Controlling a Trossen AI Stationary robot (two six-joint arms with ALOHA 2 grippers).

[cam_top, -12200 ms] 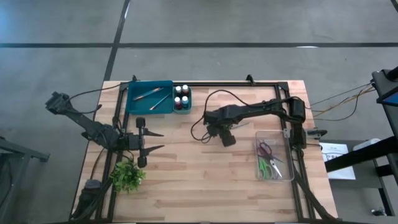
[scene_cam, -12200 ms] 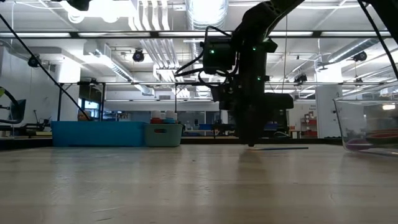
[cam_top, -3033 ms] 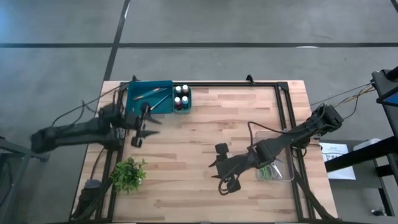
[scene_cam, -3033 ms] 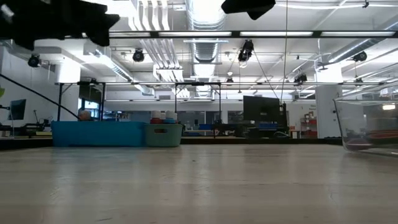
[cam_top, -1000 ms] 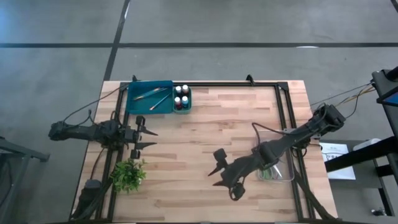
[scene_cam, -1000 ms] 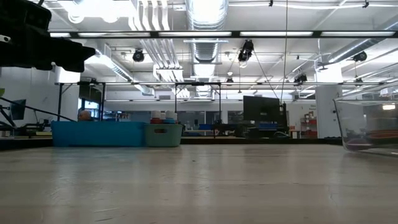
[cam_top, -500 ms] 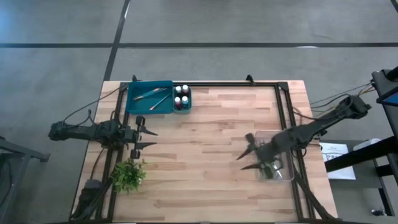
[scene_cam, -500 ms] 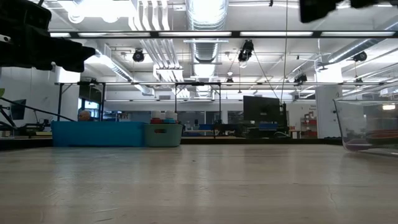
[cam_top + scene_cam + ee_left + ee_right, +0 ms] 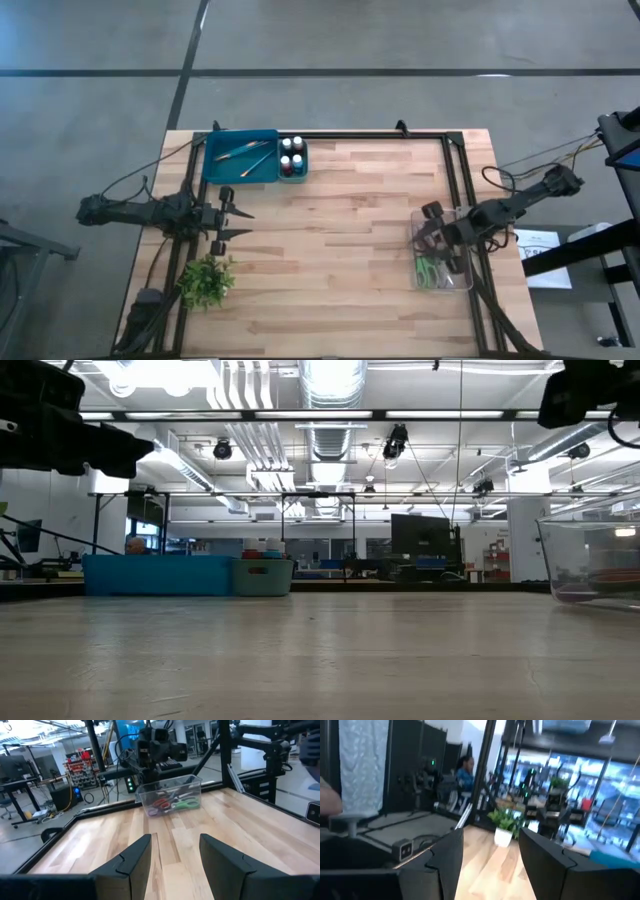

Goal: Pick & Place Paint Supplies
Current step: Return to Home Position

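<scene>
Paintbrushes [image 9: 238, 151] in blue bin [image 9: 214, 172]; left fingers [image 9: 238, 212] near, right fingers [image 9: 445, 855] far (both spread, empty).

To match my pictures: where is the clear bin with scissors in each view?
High view: clear bin at right, under the right arm.
Low view: bin at the far right edge.
Left wrist view: bin at centre, far off.
Right wrist view: not in it.
Shared landmark: the wooden table.
</scene>
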